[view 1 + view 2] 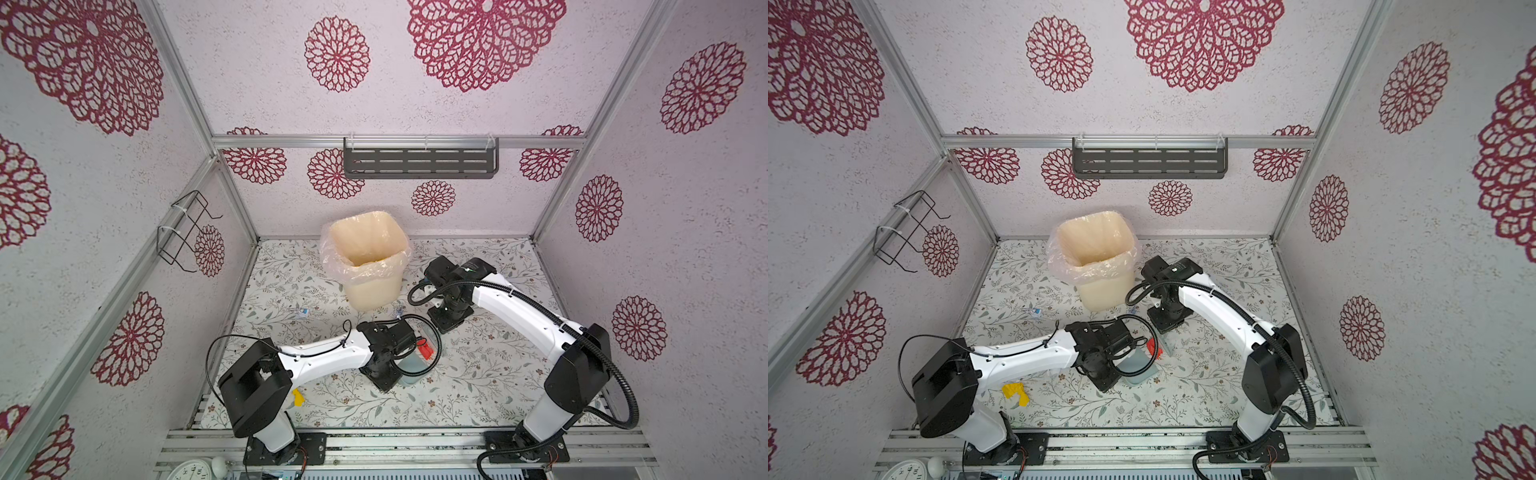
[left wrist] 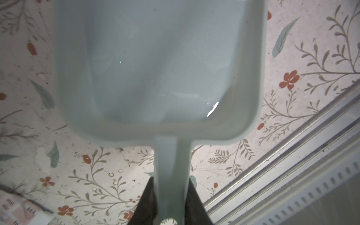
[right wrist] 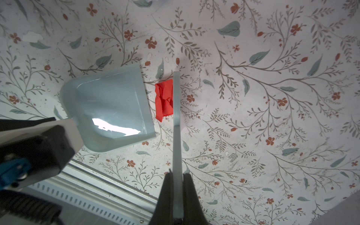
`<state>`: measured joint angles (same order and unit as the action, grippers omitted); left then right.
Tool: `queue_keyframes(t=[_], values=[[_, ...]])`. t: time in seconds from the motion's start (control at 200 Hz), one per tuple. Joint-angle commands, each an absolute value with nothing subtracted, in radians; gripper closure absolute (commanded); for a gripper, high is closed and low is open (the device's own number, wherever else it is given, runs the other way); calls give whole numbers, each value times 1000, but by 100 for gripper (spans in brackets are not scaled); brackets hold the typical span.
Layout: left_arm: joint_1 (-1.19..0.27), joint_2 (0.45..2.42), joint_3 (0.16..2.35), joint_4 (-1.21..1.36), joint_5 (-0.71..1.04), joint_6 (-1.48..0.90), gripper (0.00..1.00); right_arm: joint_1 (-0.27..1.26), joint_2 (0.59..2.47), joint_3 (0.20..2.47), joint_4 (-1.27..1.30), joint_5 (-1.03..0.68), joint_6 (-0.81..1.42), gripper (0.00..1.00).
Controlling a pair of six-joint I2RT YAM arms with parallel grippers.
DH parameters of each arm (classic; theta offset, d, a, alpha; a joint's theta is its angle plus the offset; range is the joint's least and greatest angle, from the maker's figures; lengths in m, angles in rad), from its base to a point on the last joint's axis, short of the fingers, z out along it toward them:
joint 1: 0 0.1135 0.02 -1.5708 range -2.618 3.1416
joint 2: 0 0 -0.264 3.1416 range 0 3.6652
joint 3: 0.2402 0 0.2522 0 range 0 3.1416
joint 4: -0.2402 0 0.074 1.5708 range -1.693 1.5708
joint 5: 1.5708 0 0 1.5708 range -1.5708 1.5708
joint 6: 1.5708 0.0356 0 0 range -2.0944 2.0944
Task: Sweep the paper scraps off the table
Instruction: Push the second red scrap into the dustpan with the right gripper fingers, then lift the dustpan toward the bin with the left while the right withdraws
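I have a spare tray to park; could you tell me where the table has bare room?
Bare table lies front right, between the dustpan and the right arm's base, and back left, between the bin and the wall. Crowded mid-table: dustpan, red paper scrap, hand brush.

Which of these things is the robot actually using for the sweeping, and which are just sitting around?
In the job: red paper scrap, yellow paper scrap, dustpan in the left gripper, brush in the right gripper, bin, table.

Just lying about: wire rack on a side wall, dark shelf on the back wall, clock by the arm bases.
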<state>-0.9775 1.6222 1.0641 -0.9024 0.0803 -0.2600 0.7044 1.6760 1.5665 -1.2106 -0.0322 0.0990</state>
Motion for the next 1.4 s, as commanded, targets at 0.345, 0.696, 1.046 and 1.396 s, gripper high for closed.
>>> queue_keyframes(t=[0.345, 0.696, 1.046, 1.396], values=[[-959, 1613, 1047, -851, 85, -258, 100, 819, 1616, 1682, -1336, -182, 198, 100], [-960, 1525, 1003, -809, 38, -289, 100, 698, 1554, 1687, -1386, -44, 180, 100], [-989, 1407, 998, -846, -17, -333, 100, 552, 1448, 1589, -1294, -89, 178, 100], [-1048, 1302, 1136, -1012, -86, -387, 100, 473, 1391, 1479, -1191, -179, 184, 100]])
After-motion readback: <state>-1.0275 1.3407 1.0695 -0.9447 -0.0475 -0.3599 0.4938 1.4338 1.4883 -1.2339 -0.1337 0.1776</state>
